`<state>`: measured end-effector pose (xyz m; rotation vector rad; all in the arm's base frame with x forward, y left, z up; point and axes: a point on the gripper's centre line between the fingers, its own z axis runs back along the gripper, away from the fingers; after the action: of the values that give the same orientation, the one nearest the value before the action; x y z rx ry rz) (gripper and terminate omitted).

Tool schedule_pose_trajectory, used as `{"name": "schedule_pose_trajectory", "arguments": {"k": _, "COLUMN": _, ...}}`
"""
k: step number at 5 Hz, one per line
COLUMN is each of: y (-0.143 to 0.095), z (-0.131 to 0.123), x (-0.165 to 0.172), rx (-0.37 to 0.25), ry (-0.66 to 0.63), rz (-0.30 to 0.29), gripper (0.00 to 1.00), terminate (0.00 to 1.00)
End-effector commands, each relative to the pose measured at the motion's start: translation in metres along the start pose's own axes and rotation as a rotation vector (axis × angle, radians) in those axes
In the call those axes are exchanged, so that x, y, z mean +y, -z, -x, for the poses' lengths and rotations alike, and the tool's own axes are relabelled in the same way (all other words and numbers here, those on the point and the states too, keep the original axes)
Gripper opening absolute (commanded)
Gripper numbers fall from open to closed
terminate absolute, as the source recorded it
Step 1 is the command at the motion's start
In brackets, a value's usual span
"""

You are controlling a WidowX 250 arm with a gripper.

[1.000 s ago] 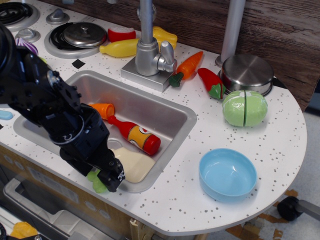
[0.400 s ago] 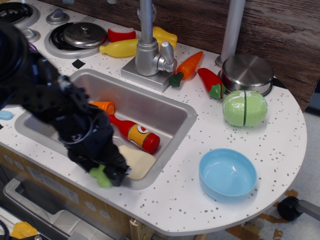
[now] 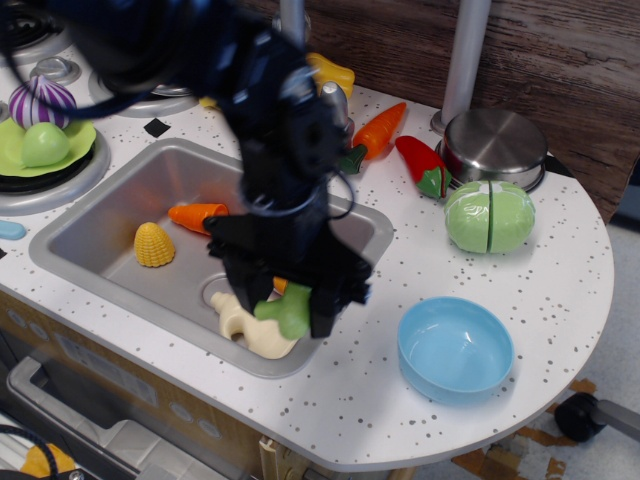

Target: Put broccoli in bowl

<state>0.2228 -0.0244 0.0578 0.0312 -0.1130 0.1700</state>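
Claw (image 3: pixel 285 312) clenched on the broccoli (image 3: pixel 287 309), we hang over the sink (image 3: pixel 110 215); right of it, the bowl (image 3: pixel 455 349) sits on the speckled white bench (image 3: pixel 560 270), a wood-panel wall (image 3: pixel 560 50) behind.

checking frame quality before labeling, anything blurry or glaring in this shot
In the observation.image view, the arm's upper part at top left is smeared by motion blur, while the gripper holding the broccoli is only slightly soft. The bowl and sink are sharp. The steel pot shows soft highlights with no washed-out glare.
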Motion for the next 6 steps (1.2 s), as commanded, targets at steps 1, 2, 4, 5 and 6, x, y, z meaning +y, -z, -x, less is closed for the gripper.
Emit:
{"name": "schedule_pose_trajectory", "arguments": {"k": 1, "y": -0.022, "z": -0.015, "x": -0.029, "rx": -0.02, "ry": -0.018, "rz": 0.034, "gripper": 0.0, "terminate": 0.0}}
{"name": "schedule_pose_trajectory", "arguments": {"k": 2, "y": -0.019, "z": -0.017, "x": -0.047, "rx": -0.034, "ry": -0.034, "rz": 0.043, "gripper": 0.0, "terminate": 0.0}}
{"name": "schedule_pose_trajectory", "arguments": {"k": 4, "y": -0.011, "z": -0.025, "x": -0.069, "rx": -0.153, "ry": 0.006, "rz": -0.07, "gripper": 1.0, "terminate": 0.0}}
{"name": "schedule_pose_trajectory", "arguments": {"k": 5, "y": -0.011, "z": -0.025, "x": -0.069, "rx": -0.153, "ry": 0.006, "rz": -0.07, "gripper": 1.0, "terminate": 0.0}}
{"name": "schedule_pose_trajectory", "arguments": {"k": 6, "y": -0.011, "z": -0.025, "x": -0.069, "rx": -0.153, "ry": 0.006, "rz": -0.07, "gripper": 1.0, "terminate": 0.0}}
